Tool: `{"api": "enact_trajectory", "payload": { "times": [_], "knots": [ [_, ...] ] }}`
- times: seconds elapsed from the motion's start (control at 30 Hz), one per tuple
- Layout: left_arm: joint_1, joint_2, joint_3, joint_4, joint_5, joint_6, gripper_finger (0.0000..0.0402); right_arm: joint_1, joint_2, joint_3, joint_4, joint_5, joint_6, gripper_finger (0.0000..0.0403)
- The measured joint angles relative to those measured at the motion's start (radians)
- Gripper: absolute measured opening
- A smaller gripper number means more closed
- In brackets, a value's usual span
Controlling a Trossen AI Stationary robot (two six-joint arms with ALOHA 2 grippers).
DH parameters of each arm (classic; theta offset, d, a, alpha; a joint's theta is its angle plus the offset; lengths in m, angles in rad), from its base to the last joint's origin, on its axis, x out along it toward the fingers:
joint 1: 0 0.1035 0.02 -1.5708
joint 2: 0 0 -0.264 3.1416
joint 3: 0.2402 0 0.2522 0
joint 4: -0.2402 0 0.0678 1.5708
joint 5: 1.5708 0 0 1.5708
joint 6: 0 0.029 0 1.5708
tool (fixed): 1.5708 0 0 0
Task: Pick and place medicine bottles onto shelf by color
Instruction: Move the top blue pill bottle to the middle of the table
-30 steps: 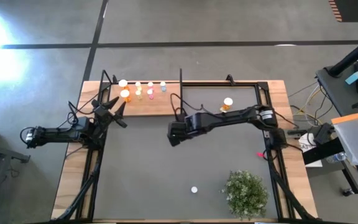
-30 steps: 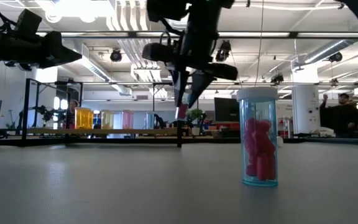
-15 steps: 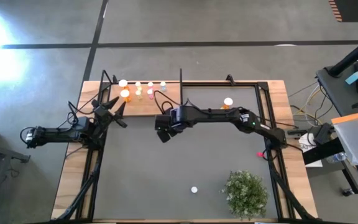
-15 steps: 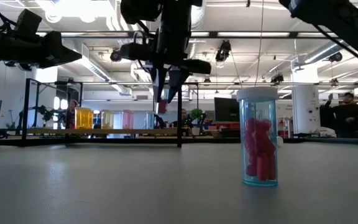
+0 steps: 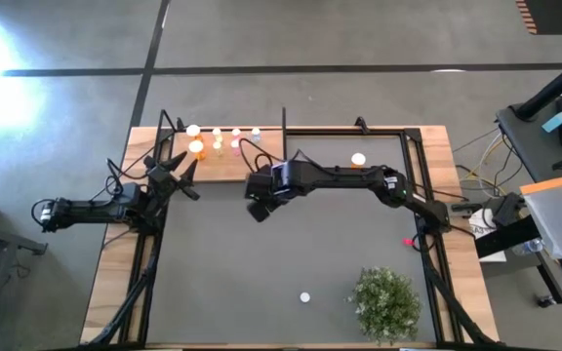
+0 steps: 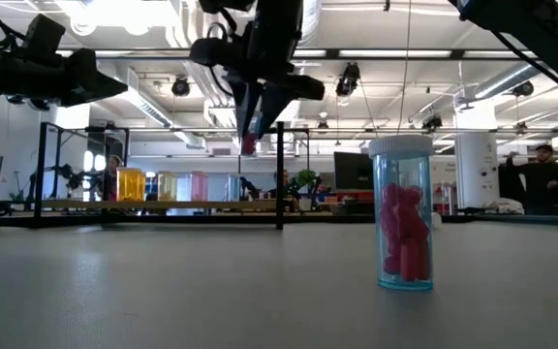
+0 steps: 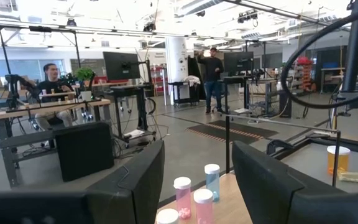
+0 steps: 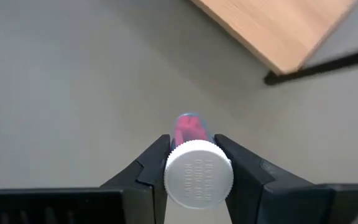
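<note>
Carry step: right claw (image 8: 192, 163) is clamped on a small pink bottle (image 8: 194, 168), 1 finger on each side just under the white cap, held well off the mat. In the high view the right claw (image 5: 259, 200) hangs over the mat just short of the shelf (image 5: 252, 168), near its post corner.

About 7 bottles already stand on the shelf beyond the claw, toward the left arm; the pink ones (image 7: 183, 196) are among them.

Left claw (image 7: 194, 186) waits at the shelf's far end, fingers apart, empty.

Next move likely calls for going on over the shelf edge, lining up by the pink group, lowering upright, then releasing. 1 bottle (image 6: 403, 213) stands alone on the mat, well apart.
</note>
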Motion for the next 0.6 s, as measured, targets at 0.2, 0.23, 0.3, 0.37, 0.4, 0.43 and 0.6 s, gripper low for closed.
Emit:
{"api": "enact_trajectory", "payload": {
  "times": [0.2,0.23,0.3,0.37,0.4,0.43,0.6],
  "knots": [
    [0.000,-0.001,0.000,0.001,0.000,0.000,0.0173,0.001,-0.003,0.000,0.002,0.067,-0.173,0.0109],
    [0.000,-0.001,0.000,0.001,0.000,0.000,0.0173,0.001,-0.005,0.000,0.002,0.083,-0.198,0.0109],
    [0.000,-0.001,0.000,0.001,0.000,0.000,0.0173,0.001,-0.009,0.000,0.009,0.118,-0.267,0.0110],
    [0.000,-0.001,0.000,0.001,0.000,0.000,0.0173,0.001,-0.014,0.000,0.030,0.146,-0.352,0.0111],
    [0.000,-0.001,0.000,0.001,0.000,0.000,0.0173,0.001,-0.015,0.000,0.042,0.156,-0.392,0.0111],
    [0.000,-0.001,0.000,0.001,0.000,0.000,0.0173,0.001,-0.018,0.000,0.061,0.164,-0.432,0.0111],
    [0.000,-0.001,0.000,0.000,0.000,0.000,0.0173,-0.006,-0.023,0.000,0.157,0.162,-0.613,0.0110]
  ]
}}
